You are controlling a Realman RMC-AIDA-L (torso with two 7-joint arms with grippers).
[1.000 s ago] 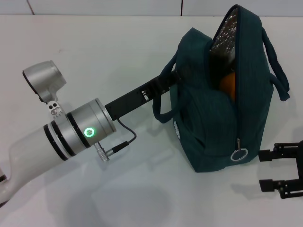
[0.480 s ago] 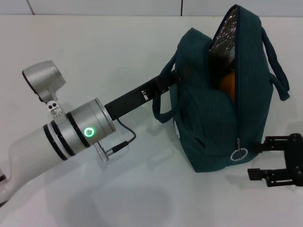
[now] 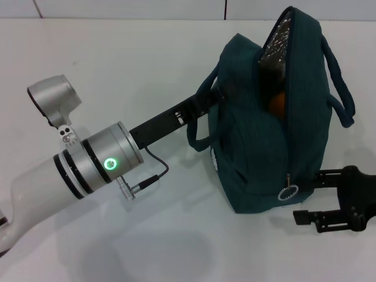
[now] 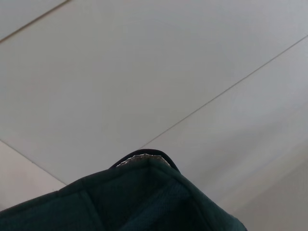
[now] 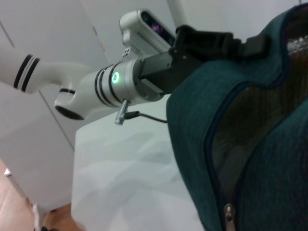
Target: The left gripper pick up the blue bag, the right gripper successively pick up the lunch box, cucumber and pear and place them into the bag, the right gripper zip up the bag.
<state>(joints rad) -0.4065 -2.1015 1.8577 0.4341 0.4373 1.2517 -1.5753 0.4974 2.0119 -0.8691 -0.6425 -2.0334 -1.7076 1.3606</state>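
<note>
The blue bag (image 3: pixel 264 147) stands upright on the white table, its zip open along the top and front. Its silver lining (image 3: pixel 281 32) shows, with something orange (image 3: pixel 276 104) inside. Lunch box, cucumber and pear cannot be told apart in there. My left gripper (image 3: pixel 218 94) reaches in from the left and is shut on the bag's upper side; it also shows in the right wrist view, left gripper (image 5: pixel 207 41). My right gripper (image 3: pixel 305 197) is open at the bag's lower front, its fingers just short of the ring-shaped zip pull (image 3: pixel 288 192). The same zip pull (image 5: pixel 229 211) is close in the right wrist view.
The bag's two handles (image 3: pixel 341 88) hang loose, one on each side. My left arm (image 3: pixel 88 164) lies across the left half of the white table (image 3: pixel 147 53), with a thin cable (image 3: pixel 154 176) looping under it. The left wrist view shows only the bag's top edge (image 4: pixel 142 161).
My right gripper has moved left from the frame's right edge up to the zip pull. The bag has shifted slightly left. The left arm has stayed put.
</note>
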